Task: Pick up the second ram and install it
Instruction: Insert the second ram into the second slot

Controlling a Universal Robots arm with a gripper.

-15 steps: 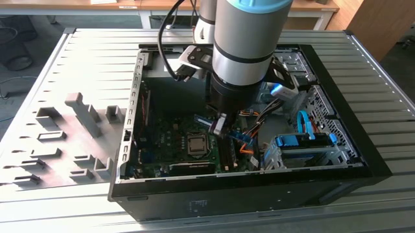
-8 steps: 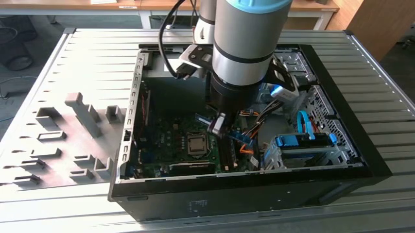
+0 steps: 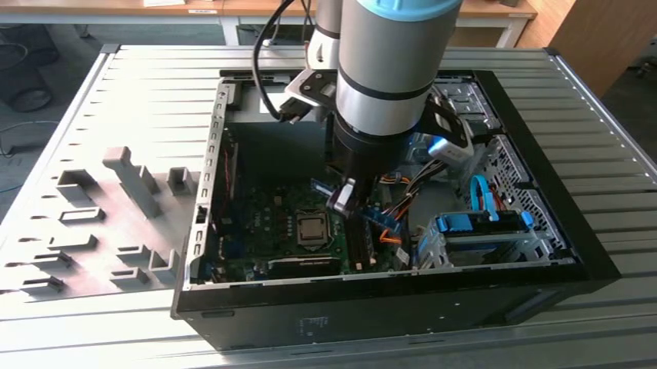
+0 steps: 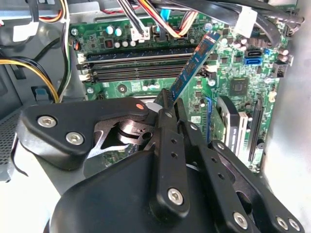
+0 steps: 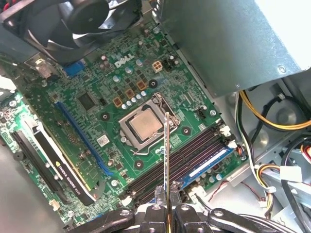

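One seated stick point(image 5: 210, 162) in first wrist view, jaws clamped on second ram point(image 4: 195, 65)

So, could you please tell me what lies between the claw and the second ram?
Nothing: in the first wrist view the claw grips the second ram directly, its fingers against both faces, above the motherboard.

Exterior view looks down; both wrist views, seemingly close, share motherboard point(image 5: 97, 80) point(image 4: 224, 73).
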